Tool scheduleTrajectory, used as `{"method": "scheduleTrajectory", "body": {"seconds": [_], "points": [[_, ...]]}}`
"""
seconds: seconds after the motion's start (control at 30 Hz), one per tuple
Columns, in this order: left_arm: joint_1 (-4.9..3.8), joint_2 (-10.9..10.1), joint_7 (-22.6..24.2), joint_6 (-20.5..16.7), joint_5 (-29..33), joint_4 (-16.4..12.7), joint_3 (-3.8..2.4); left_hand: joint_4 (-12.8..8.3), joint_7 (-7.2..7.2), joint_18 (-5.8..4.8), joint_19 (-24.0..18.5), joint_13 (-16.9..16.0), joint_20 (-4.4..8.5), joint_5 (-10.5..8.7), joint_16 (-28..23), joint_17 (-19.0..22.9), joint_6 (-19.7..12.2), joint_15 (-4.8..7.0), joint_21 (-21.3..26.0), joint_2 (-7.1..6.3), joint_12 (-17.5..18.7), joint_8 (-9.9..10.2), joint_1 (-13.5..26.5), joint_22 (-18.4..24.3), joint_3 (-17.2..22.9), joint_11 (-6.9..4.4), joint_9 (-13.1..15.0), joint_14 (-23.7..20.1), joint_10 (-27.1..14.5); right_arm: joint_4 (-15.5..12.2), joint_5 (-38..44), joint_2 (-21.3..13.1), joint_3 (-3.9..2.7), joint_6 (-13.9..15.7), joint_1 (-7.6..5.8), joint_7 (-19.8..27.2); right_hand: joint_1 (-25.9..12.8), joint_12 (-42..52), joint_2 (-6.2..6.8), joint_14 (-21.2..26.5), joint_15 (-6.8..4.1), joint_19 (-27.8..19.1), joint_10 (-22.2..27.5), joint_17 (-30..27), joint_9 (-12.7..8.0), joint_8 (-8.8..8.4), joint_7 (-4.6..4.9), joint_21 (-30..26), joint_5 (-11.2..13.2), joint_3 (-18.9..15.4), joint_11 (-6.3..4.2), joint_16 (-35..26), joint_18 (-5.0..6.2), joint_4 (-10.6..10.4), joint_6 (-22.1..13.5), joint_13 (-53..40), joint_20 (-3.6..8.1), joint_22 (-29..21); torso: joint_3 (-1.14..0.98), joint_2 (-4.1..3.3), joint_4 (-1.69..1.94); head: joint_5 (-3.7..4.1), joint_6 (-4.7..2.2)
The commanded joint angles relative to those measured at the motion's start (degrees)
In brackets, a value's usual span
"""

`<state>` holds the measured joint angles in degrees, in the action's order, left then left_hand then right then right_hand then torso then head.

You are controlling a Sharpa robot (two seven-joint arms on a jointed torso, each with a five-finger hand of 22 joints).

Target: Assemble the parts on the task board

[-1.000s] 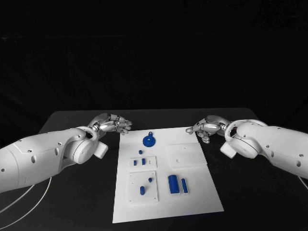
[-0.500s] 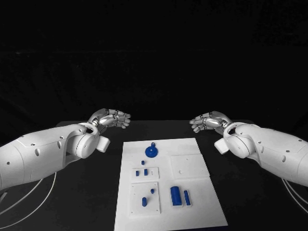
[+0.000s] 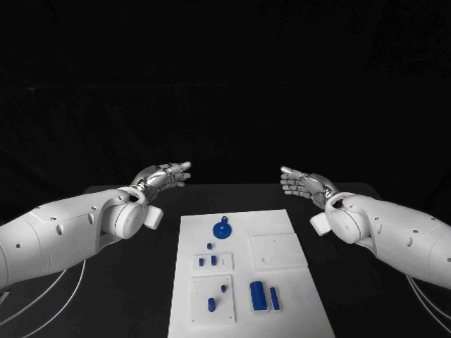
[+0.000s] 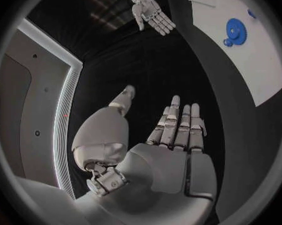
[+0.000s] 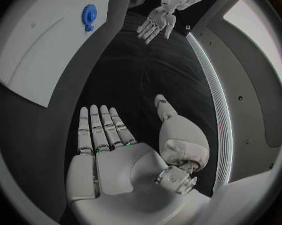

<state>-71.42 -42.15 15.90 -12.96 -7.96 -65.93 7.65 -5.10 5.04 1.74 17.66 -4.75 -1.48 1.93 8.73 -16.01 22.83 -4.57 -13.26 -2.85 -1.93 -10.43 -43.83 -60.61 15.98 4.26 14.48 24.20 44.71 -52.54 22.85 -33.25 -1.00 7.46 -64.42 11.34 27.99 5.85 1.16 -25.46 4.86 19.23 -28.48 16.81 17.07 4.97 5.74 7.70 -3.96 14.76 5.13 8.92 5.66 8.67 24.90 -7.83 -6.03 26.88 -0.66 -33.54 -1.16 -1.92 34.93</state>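
Black table is recorded as the largest item, with the white task board lying lengthwise along its middle. Both hands are raised beyond the board's far end and well apart from it: the left hand at about 11 o'clock from the board's centre, the right hand at about 1 o'clock. Each is seen with fingers extended and apart, palm bare, nothing held; the wrist views confirm this for the left hand and the right hand.

On the board, a blue gear is noted at 12 o'clock. Small blue pieces are seen on a raised square at 9 o'clock of centre. At 7 o'clock, two more small pieces are seen on a larger raised square. At 5 o'clock, a thick blue block and a thin bar lie side by side. The raised square at 3 o'clock carries no blue piece.

Progress is judged undetermined: whether the pieces are seated or merely lying loose cannot be told. The layout would fit parts laid out for assembly as well as parts already placed.
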Motion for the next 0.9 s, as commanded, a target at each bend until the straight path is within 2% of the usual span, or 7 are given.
{"method": "scheduleTrajectory", "body": {"seconds": [0.03, 0.07, 0.27, 0.4, 0.6, 0.8, 0.9], "points": [[0.63, -0.07, 1.16, -2.33, 0.59, -1.57, -0.47, 5.10, -5.04, -1.74, -17.66, 4.75, 1.48, -1.93, -8.73, 16.01, -22.83, 4.57, 13.26, 2.85, 1.93, 10.43, 43.83, 19.85, -15.98, -4.26, -14.48, -24.20, -44.71, -1.90, -1.21, -0.49, -0.01, 2.16, 0.10, 1.23, -27.99, -5.85, -1.16, 25.46, -4.86, -19.23, 28.48, -16.81, -17.07, -4.97, -5.74, -7.70, 3.96, -14.76, -5.13, -8.92, -5.66, -8.67, -24.90, 7.83, 6.03, -26.88, 0.33, 1.12, 0.54, 0.90, -0.22], [0.94, -0.14, 1.53, -3.17, 0.81, -2.22, -0.68, 5.10, -5.04, -1.74, -17.66, 4.75, 1.48, -1.93, -8.73, 16.01, -22.83, 4.57, 13.26, 2.85, 1.93, 10.43, 43.83, 60.61, -15.98, -4.26, -14.48, -24.20, -44.71, -2.75, -1.73, -0.75, 0.02, 2.98, 0.20, 1.64, -27.99, -5.85, -1.16, 25.46, -4.86, -19.23, 28.48, -16.81, -17.07, -4.97, -5.74, -7.70, 3.96, -14.76, -5.13, -8.92, -5.66, -8.67, -24.90, 7.83, 6.03, -26.88, 0.43, 1.48, 0.72, 1.20, -0.32], [3.61, -0.76, 4.72, -10.41, 2.66, -7.86, -2.48, 5.10, -5.04, -1.74, -17.66, 4.75, 1.48, -1.93, -8.73, 16.01, -22.83, 4.57, 13.26, 2.85, 1.93, 10.43, 43.83, 60.61, -15.98, -4.26, -14.48, -24.20, -44.71, -9.98, -6.13, -2.98, 0.22, 10.01, 1.05, 5.15, -27.99, -5.85, -1.16, 25.46, -4.86, -19.23, 28.48, -16.81, -17.07, -4.97, -5.74, -7.70, 3.96, -14.76, -5.13, -8.92, -5.66, -8.67, -24.90, 7.83, 6.03, -26.88, 0.66, 2.36, 1.16, 1.92, -0.55], [6.54, -1.44, 8.24, -18.36, 4.69, -14.05, -4.46, 5.10, -5.04, -1.74, -17.66, 4.75, 1.48, -1.93, -8.73, 16.01, -22.83, 4.57, 13.26, 2.85, 1.93, 10.43, 43.83, 60.61, -15.98, -4.26, -14.48, -24.20, -44.71, -17.98, -11.00, -5.45, 0.45, 17.78, 1.98, 9.03, -27.99, -5.85, -1.16, 25.46, -4.86, -19.23, 28.48, -16.81, -17.07, -4.97, -5.74, -7.70, 3.96, -14.76, -5.13, -8.92, -5.66, -8.67, -24.90, 7.83, 6.03, -26.88, 0.66, 2.36, 1.16, 1.92, -0.55], [9.75, -2.19, 12.09, -27.08, 6.92, -20.85, -6.64, 5.10, -5.04, -1.74, -17.66, 4.75, 1.48, -1.93, -8.73, 16.01, -22.83, 4.57, 13.26, 2.85, 1.93, 10.43, 43.83, 60.61, -15.98, -4.26, -14.48, -24.20, -44.71, -28.99, -17.71, -8.84, 0.76, 28.48, 3.27, 14.37, -27.99, -5.85, -1.16, 25.46, -4.86, -19.23, 28.48, -16.81, -17.07, -4.97, -5.74, -7.70, 3.96, -14.76, -5.13, -8.92, -5.66, -8.67, -24.90, 7.83, 6.03, -26.88, 0.66, 2.36, 1.16, 1.92, -0.55], [11.17, -2.52, 13.79, -30.93, 7.90, -23.84, -7.59, 5.10, -5.04, -1.74, -17.66, 4.75, 1.48, -1.93, -8.73, 16.01, -22.83, 4.57, 13.26, 2.85, 1.93, 10.43, 43.83, 60.61, -15.98, -4.26, -14.48, -24.20, -44.71, -35.57, -21.72, -10.87, 0.94, 34.86, 4.04, 17.56, -27.99, -5.85, -1.16, 25.46, -4.86, -19.23, 28.48, -16.81, -17.07, -4.97, -5.74, -7.70, 3.96, -14.76, -5.13, -8.92, -5.66, -8.67, -24.90, 7.83, 6.03, -26.88, 0.66, 2.36, 1.16, 1.92, -0.55], [11.26, -2.54, 13.89, -31.16, 7.96, -24.02, -7.65, 5.10, -5.04, -1.74, -17.66, 4.75, 1.48, -1.93, -8.73, 16.01, -22.83, 4.57, 13.26, 2.85, 1.93, 10.43, 43.83, 60.61, -15.98, -4.26, -14.48, -24.20, -44.71, -37.00, -22.59, -11.31, 0.98, 36.25, 4.21, 18.26, -27.99, -5.85, -1.16, 25.46, -4.86, -19.23, 28.48, -16.81, -17.07, -4.97, -5.74, -7.70, 3.96, -14.76, -5.13, -8.92, -5.66, -8.67, -24.90, 7.83, 6.03, -26.88, 0.66, 2.36, 1.16, 1.92, -0.55]]}}
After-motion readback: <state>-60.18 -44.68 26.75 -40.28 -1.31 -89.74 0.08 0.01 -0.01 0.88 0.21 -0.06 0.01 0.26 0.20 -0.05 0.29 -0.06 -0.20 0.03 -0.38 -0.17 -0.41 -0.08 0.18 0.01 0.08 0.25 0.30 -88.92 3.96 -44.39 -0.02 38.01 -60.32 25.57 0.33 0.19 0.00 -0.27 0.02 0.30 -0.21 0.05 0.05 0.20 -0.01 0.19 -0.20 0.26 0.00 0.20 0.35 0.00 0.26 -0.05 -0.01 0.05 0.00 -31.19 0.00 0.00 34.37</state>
